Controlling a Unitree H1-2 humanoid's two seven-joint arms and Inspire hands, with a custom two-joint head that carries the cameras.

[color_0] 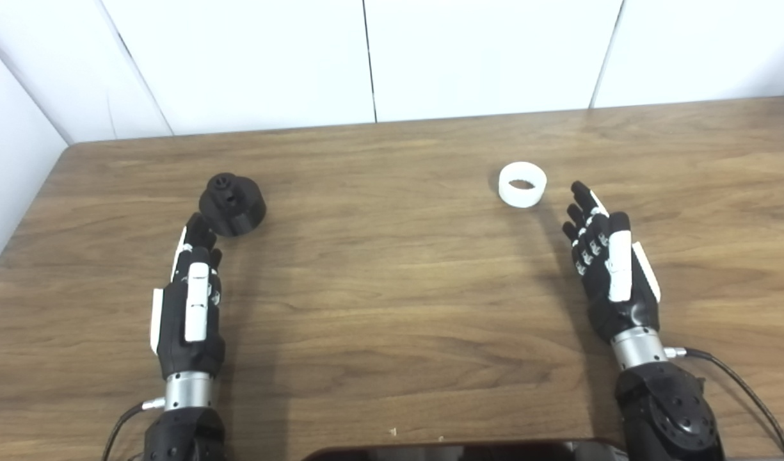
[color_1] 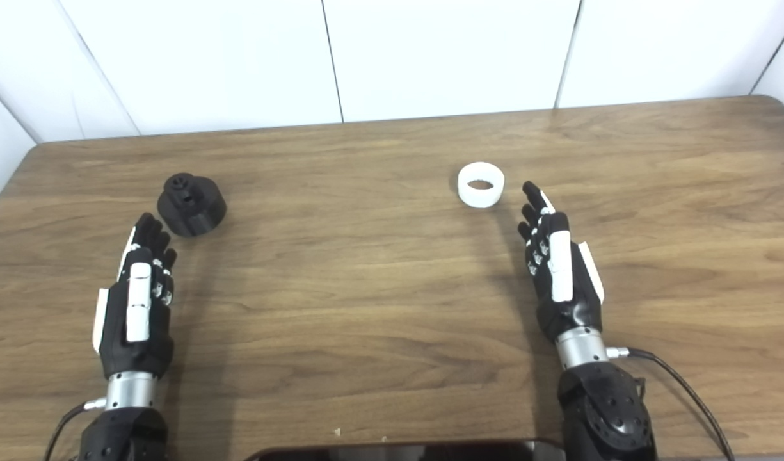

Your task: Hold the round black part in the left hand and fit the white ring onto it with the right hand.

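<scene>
The round black part (color_0: 232, 203) rests flat on the wooden table (color_0: 392, 288) at the left, a small hub on its top. My left hand (color_0: 190, 301) lies just in front of it, open, fingers stretched toward the part with nothing held. The white ring (color_0: 522, 184) lies on the table at the right of middle, its hole facing up. My right hand (color_0: 606, 266) hovers to the ring's near right, open, fingertips (color_0: 580, 189) a short gap from the ring and holding nothing.
White wall panels (color_0: 392, 57) stand behind the table's far edge, and another panel runs along the left side. A dark curved object (color_0: 462, 451) pokes in at the bottom edge. A cable (color_0: 744, 384) trails from the right wrist.
</scene>
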